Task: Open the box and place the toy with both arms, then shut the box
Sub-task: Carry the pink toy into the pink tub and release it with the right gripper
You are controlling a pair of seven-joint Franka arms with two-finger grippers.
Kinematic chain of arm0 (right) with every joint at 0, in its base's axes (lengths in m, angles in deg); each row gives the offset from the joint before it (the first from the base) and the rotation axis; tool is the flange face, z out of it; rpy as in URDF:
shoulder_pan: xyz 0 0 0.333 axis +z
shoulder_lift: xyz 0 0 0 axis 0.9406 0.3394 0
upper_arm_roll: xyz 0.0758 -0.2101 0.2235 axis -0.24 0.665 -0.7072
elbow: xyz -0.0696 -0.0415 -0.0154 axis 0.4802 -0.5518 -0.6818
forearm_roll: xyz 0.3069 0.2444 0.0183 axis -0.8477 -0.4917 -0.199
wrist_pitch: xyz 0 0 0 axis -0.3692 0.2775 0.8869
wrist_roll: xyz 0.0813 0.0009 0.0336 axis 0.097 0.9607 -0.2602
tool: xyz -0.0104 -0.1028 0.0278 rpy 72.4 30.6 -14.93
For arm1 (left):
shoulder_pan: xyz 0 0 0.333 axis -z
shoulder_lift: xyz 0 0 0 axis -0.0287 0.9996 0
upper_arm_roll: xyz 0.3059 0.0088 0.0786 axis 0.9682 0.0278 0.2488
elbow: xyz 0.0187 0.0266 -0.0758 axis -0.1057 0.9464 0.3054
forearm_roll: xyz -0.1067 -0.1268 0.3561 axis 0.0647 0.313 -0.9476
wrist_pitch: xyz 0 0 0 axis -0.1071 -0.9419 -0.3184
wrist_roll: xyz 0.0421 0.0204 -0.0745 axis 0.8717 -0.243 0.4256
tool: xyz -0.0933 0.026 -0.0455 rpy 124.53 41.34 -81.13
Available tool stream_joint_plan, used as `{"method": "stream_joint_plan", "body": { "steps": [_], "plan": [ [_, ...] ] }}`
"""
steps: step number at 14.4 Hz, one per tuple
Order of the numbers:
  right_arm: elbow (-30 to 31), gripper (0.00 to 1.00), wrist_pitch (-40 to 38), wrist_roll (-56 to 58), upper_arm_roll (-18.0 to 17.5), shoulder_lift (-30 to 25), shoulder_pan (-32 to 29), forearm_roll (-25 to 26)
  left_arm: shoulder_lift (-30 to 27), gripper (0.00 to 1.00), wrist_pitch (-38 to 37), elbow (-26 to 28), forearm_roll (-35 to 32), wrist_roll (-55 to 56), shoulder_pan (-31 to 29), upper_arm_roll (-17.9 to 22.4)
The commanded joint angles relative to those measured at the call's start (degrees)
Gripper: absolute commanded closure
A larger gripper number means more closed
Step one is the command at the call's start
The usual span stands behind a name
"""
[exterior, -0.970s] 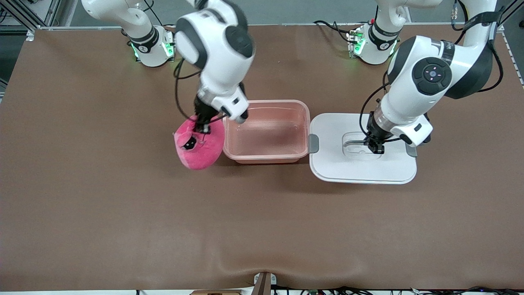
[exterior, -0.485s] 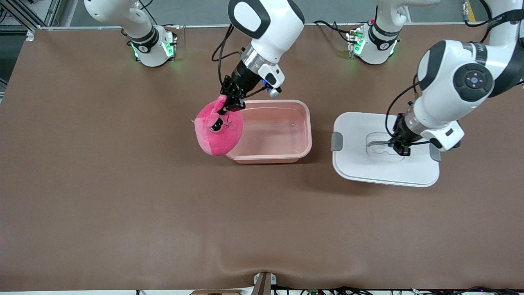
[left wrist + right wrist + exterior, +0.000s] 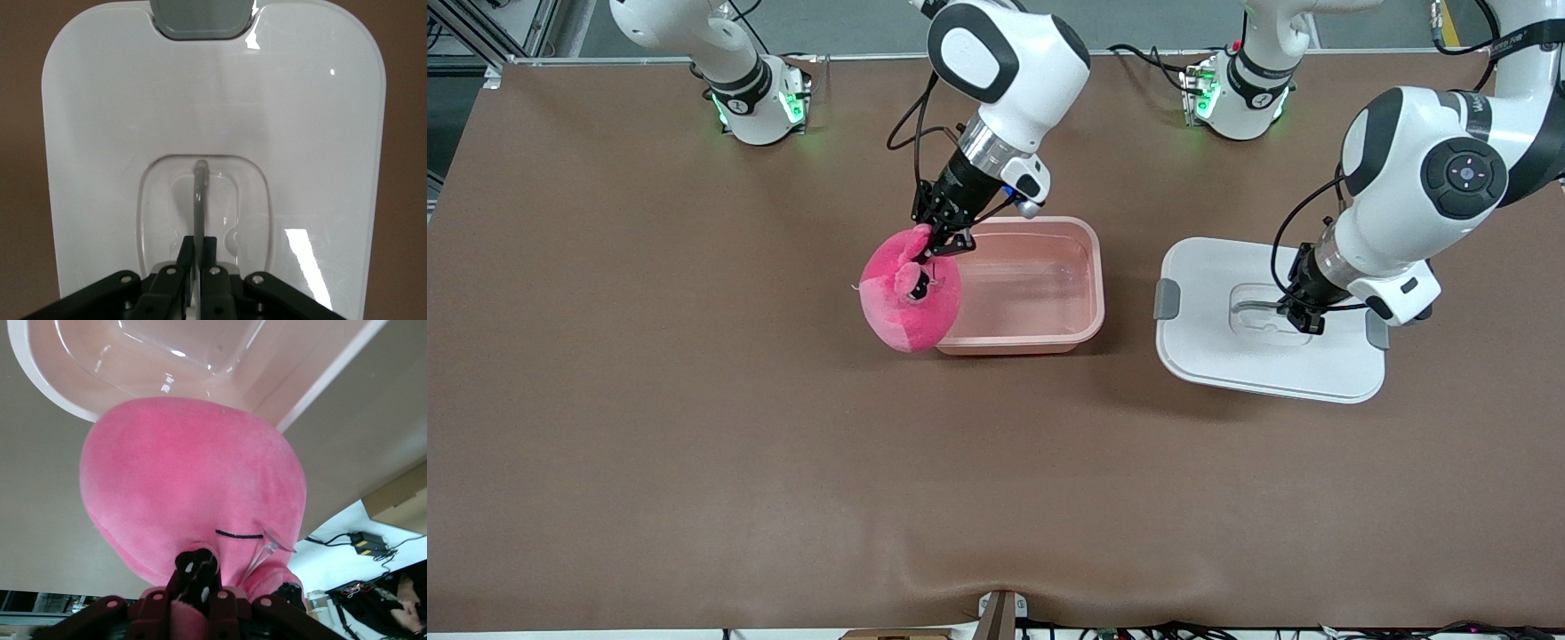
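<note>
The pink plush toy [image 3: 910, 293] hangs from my right gripper [image 3: 941, 242], which is shut on a small part at its top. It hangs over the end rim of the box [image 3: 1040, 341] toward the right arm's end of the table. The pale pink base stands open with nothing in it. In the right wrist view the toy [image 3: 193, 487] fills the space under the right gripper [image 3: 197, 570], with the box [image 3: 40, 380] below. My left gripper [image 3: 1303, 316] is shut on the handle [image 3: 199, 200] of the white lid [image 3: 1227, 356], beside the box toward the left arm's end. The lid is held up off the table.
Both arm bases [image 3: 751, 102] [image 3: 1236, 98] stand along the table edge farthest from the front camera. A grey clip [image 3: 1167, 299] sticks out of the lid's end that faces the box. Brown table surface [image 3: 783, 462] spreads out nearer to the front camera.
My right gripper has carried the toy from beside the box up over its end rim. My left gripper has shifted the lid away from the box toward the left arm's end.
</note>
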Motion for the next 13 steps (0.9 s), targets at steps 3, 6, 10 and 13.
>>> {"method": "stream_joint_plan", "body": {
  "steps": [3,6,10,13],
  "plan": [
    [-0.07,1.0,-0.63,0.86,0.17,1.82,3.58,1.99,-1.8,1.0,0.73,1.42,1.02,-1.83,-0.87,-0.43],
    [-0.24,0.01,-0.19,0.86,0.17,2.44,4.64,1.99,-1.88,1.0,0.73,1.77,1.02,-1.83,-0.87,-0.43],
    [-0.85,0.0,-0.71,0.33,0.17,2.0,5.43,1.64,-1.97,1.0,0.73,2.04,1.02,-2.18,-1.04,-0.43],
    [-2.08,0.0,-0.89,0.07,-0.01,1.47,5.43,0.77,-1.88,1.0,0.73,2.04,1.02,-2.62,-1.22,-0.43]
  ]
}}
